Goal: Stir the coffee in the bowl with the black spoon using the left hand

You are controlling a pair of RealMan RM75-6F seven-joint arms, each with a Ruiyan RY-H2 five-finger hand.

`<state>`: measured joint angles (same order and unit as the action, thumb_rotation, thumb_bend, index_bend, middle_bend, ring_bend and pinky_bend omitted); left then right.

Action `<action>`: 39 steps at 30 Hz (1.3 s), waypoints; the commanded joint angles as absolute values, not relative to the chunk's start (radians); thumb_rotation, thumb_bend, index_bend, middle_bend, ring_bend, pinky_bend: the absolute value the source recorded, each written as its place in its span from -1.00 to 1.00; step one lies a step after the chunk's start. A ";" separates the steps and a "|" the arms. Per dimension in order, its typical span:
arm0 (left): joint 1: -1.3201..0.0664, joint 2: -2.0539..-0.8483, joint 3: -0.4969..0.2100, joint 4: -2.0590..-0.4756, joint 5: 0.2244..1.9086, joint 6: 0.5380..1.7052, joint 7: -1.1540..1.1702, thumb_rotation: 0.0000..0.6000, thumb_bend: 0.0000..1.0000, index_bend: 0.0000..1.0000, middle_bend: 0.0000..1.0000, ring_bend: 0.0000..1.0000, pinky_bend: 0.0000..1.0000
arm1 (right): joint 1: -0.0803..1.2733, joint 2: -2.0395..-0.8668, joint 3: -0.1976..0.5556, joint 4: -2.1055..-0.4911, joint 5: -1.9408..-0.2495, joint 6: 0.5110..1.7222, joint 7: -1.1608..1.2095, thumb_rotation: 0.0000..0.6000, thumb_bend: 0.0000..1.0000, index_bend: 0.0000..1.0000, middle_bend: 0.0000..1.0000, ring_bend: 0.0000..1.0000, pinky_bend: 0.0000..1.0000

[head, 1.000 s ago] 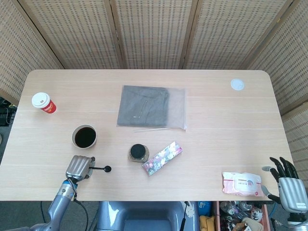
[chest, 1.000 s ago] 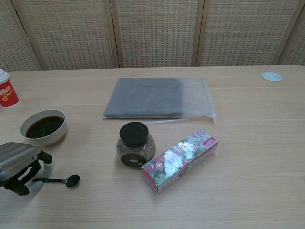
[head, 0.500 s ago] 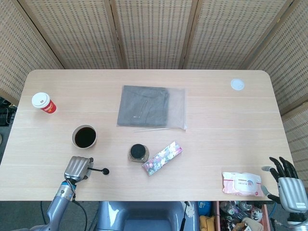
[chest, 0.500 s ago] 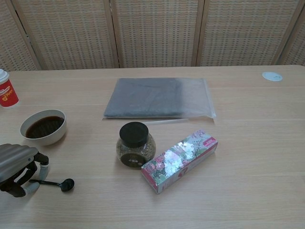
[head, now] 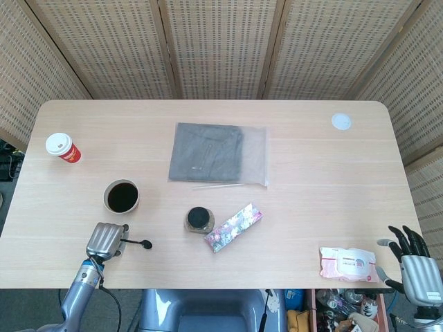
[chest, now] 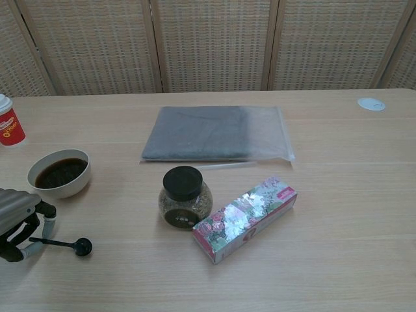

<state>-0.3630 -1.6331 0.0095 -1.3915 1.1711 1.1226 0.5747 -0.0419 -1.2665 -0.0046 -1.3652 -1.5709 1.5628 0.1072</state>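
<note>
A white bowl [head: 122, 196] [chest: 59, 173] of dark coffee sits at the table's left side. My left hand [head: 104, 240] [chest: 18, 221] is near the front edge, just below the bowl, and grips the handle of the black spoon [head: 140, 243] [chest: 70, 245]. The spoon sticks out to the right, and its round head lies low over the table. My right hand [head: 414, 257] hangs off the table's front right corner with its fingers spread and nothing in it; the chest view does not show it.
A red paper cup [head: 62, 147] stands at far left. A jar with a black lid [chest: 184, 197] and a floral box [chest: 246, 218] lie mid-table, a grey bagged cloth [head: 218, 153] behind them. A wipes pack [head: 350, 263] and a white disc [head: 340, 122] are on the right.
My left hand has pulled left, carrying the spoon with it. The right hand has not moved.
</note>
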 commanded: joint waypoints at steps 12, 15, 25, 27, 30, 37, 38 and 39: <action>-0.381 -1.513 -0.002 -1.489 1.261 1.197 0.637 1.00 -0.17 0.38 0.66 0.56 0.43 | -0.039 -1.269 -0.005 -1.362 -1.577 1.563 0.112 1.00 -0.23 -0.26 -0.56 -0.88 -0.73; -0.390 -1.483 -0.010 -1.509 1.273 1.205 0.653 1.00 -0.16 0.39 0.66 0.56 0.43 | -0.039 -1.269 -0.005 -1.364 -1.579 1.564 0.112 1.00 -0.23 -0.26 -0.56 -0.88 -0.73; -0.456 -1.376 -0.049 -1.522 1.311 1.202 0.801 1.00 -0.17 0.39 0.66 0.56 0.43 | -0.038 -1.269 -0.007 -1.366 -1.587 1.570 0.114 1.00 -0.23 -0.26 -0.56 -0.88 -0.73; -0.473 -1.365 -0.053 -1.505 1.320 1.195 0.838 1.00 -0.16 0.39 0.66 0.56 0.43 | -0.039 -1.269 -0.008 -1.366 -1.587 1.569 0.115 1.00 -0.23 -0.26 -0.56 -0.88 -0.73; -0.496 -1.357 -0.056 -1.478 1.323 1.173 0.878 1.00 -0.16 0.40 0.66 0.56 0.43 | -0.041 -1.269 -0.009 -1.365 -1.587 1.571 0.115 1.00 -0.23 -0.26 -0.56 -0.88 -0.73; -0.552 -1.373 -0.047 -1.387 1.320 1.099 0.971 1.00 -0.16 0.40 0.66 0.56 0.43 | -0.046 -1.271 -0.009 -1.357 -1.581 1.573 0.124 1.00 -0.23 -0.26 -0.56 -0.88 -0.73; -0.556 -1.380 -0.048 -1.377 1.315 1.093 0.974 1.00 -0.17 0.41 0.66 0.56 0.43 | -0.046 -1.272 -0.010 -1.356 -1.580 1.573 0.125 1.00 -0.23 -0.26 -0.56 -0.88 -0.73; -0.560 -1.386 -0.050 -1.366 1.312 1.090 0.980 1.00 -0.17 0.41 0.66 0.56 0.43 | -0.047 -1.273 -0.010 -1.354 -1.580 1.573 0.126 1.00 -0.23 -0.26 -0.56 -0.88 -0.73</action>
<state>-0.5471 -1.3733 -0.0492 -1.3862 1.3190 1.1034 0.9662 -0.0467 -1.2724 -0.0095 -1.3544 -1.5798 1.5731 0.1263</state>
